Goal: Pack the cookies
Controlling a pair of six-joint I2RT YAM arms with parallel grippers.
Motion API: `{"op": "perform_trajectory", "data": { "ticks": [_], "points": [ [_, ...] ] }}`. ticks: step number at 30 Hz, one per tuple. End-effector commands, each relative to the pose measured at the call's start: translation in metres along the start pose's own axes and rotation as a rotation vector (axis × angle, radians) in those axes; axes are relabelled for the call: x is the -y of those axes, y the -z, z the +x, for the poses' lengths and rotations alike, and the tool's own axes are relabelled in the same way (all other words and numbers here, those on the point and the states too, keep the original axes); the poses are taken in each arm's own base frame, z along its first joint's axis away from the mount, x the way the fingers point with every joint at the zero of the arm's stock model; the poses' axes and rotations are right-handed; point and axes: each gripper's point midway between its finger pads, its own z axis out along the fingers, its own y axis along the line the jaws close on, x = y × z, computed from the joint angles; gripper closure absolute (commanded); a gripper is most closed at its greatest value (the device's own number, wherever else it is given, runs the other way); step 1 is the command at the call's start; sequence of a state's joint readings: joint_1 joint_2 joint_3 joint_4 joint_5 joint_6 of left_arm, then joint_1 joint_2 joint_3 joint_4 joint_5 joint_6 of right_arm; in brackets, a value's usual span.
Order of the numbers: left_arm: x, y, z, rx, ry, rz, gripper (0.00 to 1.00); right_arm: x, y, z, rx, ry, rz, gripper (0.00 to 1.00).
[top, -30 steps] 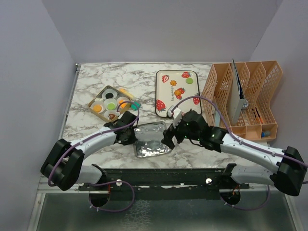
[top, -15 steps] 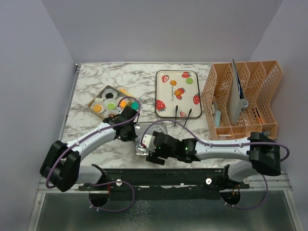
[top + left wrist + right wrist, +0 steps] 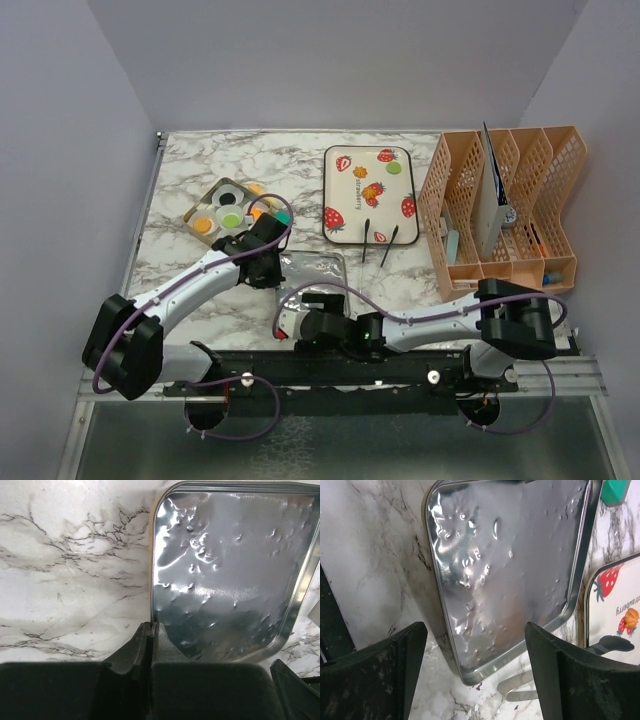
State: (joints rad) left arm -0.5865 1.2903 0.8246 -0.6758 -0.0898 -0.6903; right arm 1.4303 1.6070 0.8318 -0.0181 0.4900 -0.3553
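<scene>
Left end effector (image 3: 151, 626) pressed together — on tray (image 3: 230, 570) rim, perhaps; right end effector (image 3: 475, 632) spread.

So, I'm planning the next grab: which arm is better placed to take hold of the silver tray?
Right, probably: the right fingers stand open with the silver tray's corner between them, while the left fingers are shut at its rim.

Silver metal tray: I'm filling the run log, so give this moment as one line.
silver metal tray: empty, lifted at the rim | left gripper: shut at its rim | right gripper: open, astride its corner
</scene>
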Motion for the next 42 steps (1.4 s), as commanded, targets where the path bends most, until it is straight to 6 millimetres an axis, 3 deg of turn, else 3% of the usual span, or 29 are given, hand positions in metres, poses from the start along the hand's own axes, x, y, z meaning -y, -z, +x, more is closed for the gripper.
{"op": "perform_trajectory", "data": {
  "ticks": [1,9,13,18,26,35,42],
  "points": [
    [0.009,0.014,-0.012,0.035,-0.005,0.036,1.00,0.000,-0.008,-0.010,0.013,0.045,0.100,0.15],
    [0.017,0.021,-0.014,0.037,0.000,0.081,1.00,-0.007,-0.025,-0.004,-0.003,0.071,0.205,0.21],
    [0.020,0.024,-0.012,0.028,-0.006,0.100,1.00,0.000,-0.031,0.003,-0.023,0.113,0.286,0.25],
    [0.024,0.027,-0.011,0.019,-0.018,0.126,1.00,0.014,-0.029,-0.001,0.010,0.141,0.392,0.38],
    [0.026,0.043,-0.026,0.069,-0.020,0.117,0.99,0.022,-0.020,-0.018,0.074,0.125,0.397,0.62],
    [0.027,0.072,-0.064,0.213,-0.022,0.093,0.79,0.035,0.005,-0.042,0.153,0.029,0.360,0.88],
    [0.009,0.109,-0.115,0.423,-0.031,-0.015,0.48,0.039,0.021,-0.061,0.227,-0.059,0.301,0.92]
  ]
}}
